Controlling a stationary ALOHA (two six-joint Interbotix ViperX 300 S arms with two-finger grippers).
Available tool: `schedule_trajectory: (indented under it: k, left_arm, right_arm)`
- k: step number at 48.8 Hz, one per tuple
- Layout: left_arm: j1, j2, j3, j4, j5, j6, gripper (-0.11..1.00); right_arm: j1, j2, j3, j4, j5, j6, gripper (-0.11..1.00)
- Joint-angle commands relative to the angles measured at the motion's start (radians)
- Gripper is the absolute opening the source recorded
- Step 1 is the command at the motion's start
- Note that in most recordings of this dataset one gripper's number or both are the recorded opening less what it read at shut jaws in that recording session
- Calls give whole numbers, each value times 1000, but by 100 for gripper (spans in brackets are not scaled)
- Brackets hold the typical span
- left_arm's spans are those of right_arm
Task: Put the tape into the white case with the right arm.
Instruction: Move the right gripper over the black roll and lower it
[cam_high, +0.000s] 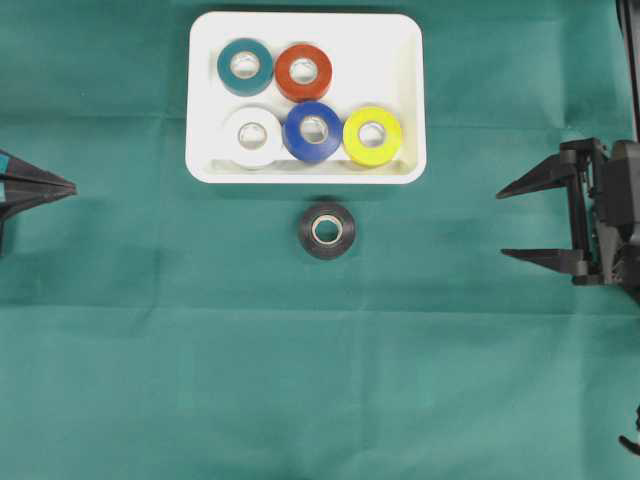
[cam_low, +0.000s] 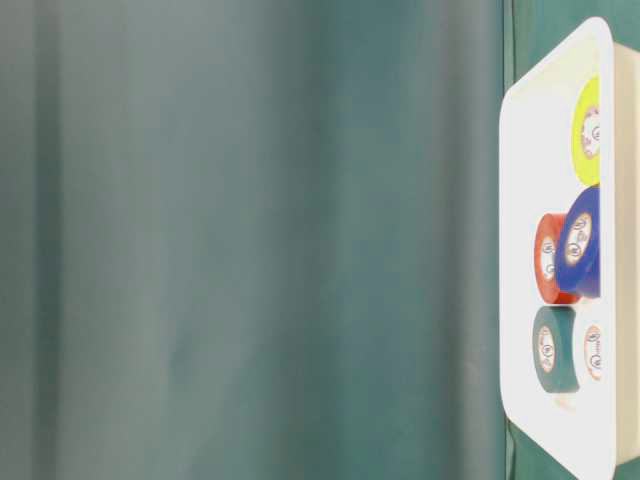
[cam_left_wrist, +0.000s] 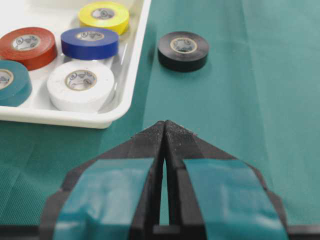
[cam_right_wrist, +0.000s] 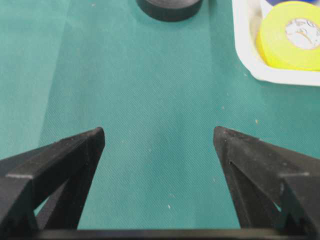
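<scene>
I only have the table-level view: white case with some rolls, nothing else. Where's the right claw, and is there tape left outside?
Observer: One roll is outside. The black tape lies flat on the green cloth, just off the long side of the white case.
Operator: Right claw holding anything?
Observer: No. The right claw is at the right edge of the overhead view, open and empty, fingers pointing toward the black tape.
Operator: Room in the case?
Observer: Five rolls are in it: teal, red, white, blue, yellow. The corner beside the red roll is bare.
Operator: Left claw?
Observer: The left claw is shut, at the left edge.
</scene>
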Motion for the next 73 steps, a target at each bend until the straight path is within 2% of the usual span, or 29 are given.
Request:
schedule_trajectory:
  k: [1, 21, 39, 56, 73]
  left_arm:
    - [3, 6, -12, -2, -5, 0, 0]
    - [3, 6, -12, 0, -5, 0, 0]
    - [3, 8, -12, -2, -5, 0, 0]
    - [3, 6, -12, -2, -5, 0, 0]
    - [3, 6, -12, -2, -5, 0, 0]
  right_arm:
    - [11, 51, -49, -3, -28, -5, 69]
    - [29, 385, -244, -12, -156, -49, 70]
    - [35, 660, -460, -15, -173, -49, 70]
    - [58, 831, -635, -52, -167, -48, 70]
    - [61, 908, -710, -52, -104, -41, 70]
